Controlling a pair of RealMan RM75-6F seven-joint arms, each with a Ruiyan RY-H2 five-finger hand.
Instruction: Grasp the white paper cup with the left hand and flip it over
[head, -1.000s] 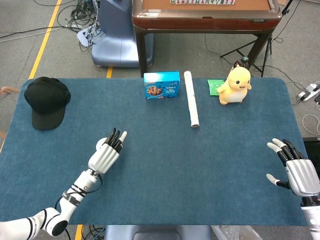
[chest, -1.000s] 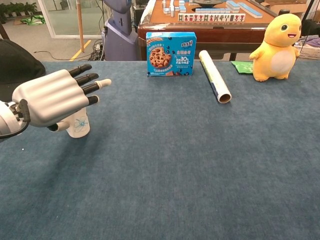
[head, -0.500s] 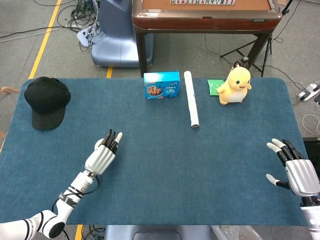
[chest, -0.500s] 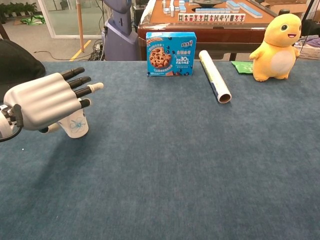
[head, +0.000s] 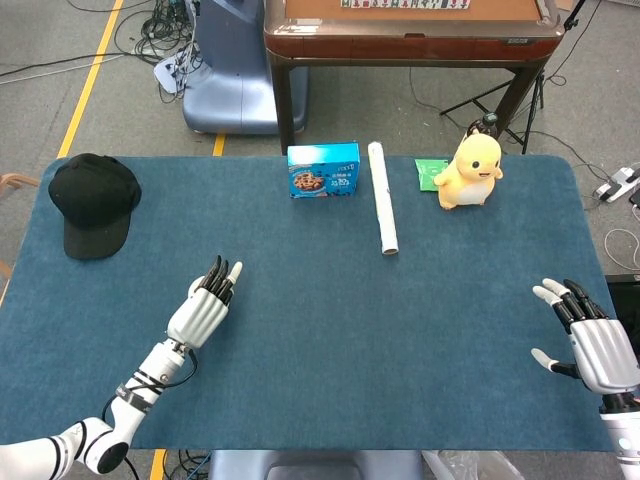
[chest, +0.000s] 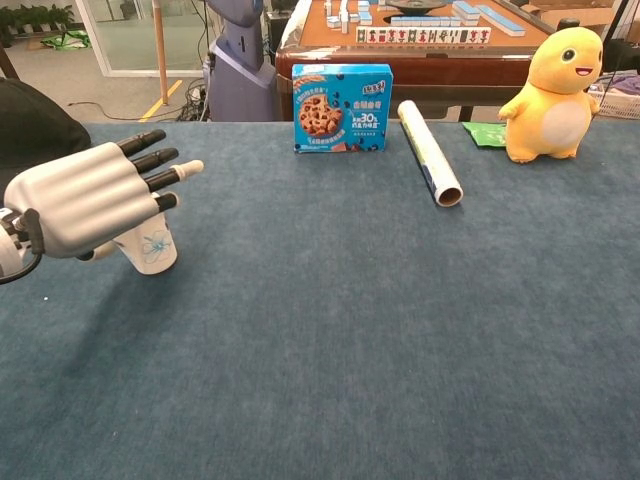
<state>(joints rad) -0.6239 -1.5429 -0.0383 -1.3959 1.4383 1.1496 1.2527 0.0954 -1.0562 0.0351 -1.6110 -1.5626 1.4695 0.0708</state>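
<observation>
Blue-covered bench (head: 330, 330), left to right. A black cap (head: 93, 203) lies at the far left. The left hand (chest: 88, 198), fingers extended and slightly apart, hovers just over the white paper cup (chest: 149, 247), which stands on the bench slightly tilted; whether its thumb touches the cup cannot be told. Along the rear edge: a blue cookie box (head: 323, 170), a white roll (head: 382, 208), a yellow duck toy (head: 472, 170). The right hand (head: 592, 340) hovers at the right edge, fingers spread, holding nothing.

Your left hand (head: 204, 308) hovers flat over the blue table (head: 330, 340), fingers extended, cup partly hidden beneath. Right hand (head: 590, 340) hovers spread at the right edge.
</observation>
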